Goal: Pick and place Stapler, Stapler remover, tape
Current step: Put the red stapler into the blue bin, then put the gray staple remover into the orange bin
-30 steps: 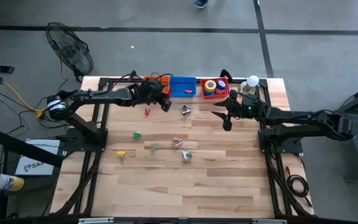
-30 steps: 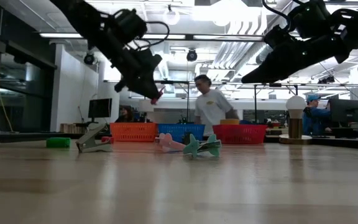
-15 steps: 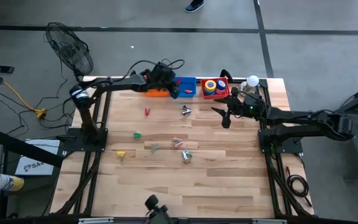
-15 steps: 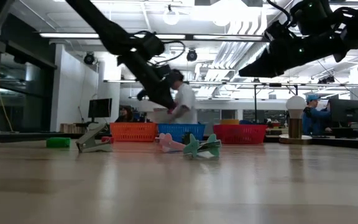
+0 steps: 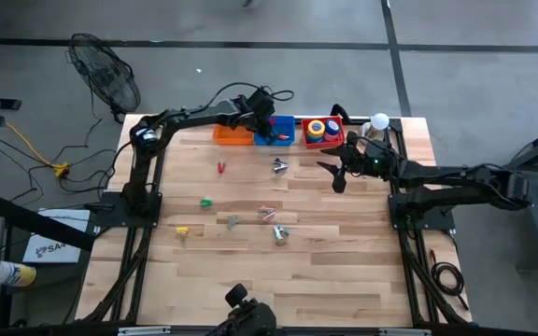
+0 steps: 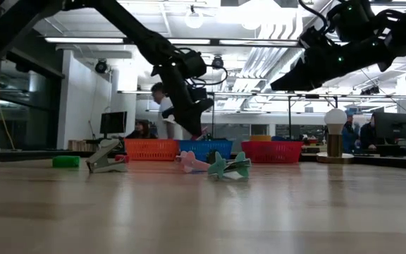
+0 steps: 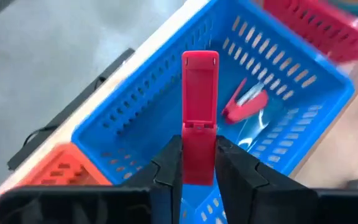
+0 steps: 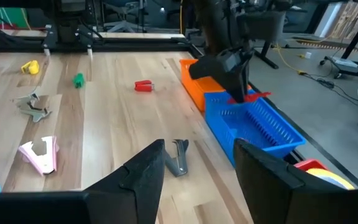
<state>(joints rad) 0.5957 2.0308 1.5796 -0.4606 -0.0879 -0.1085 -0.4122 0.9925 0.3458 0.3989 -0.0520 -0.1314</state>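
— Red plastic stapler: where?
— Pinched narrow at its near end by the left gripper, long axis running straight out past the fingertips, over the blue slotted basket, clear of its rims.
— Right gripper?
— Spread, holding nothing, above bare wood.
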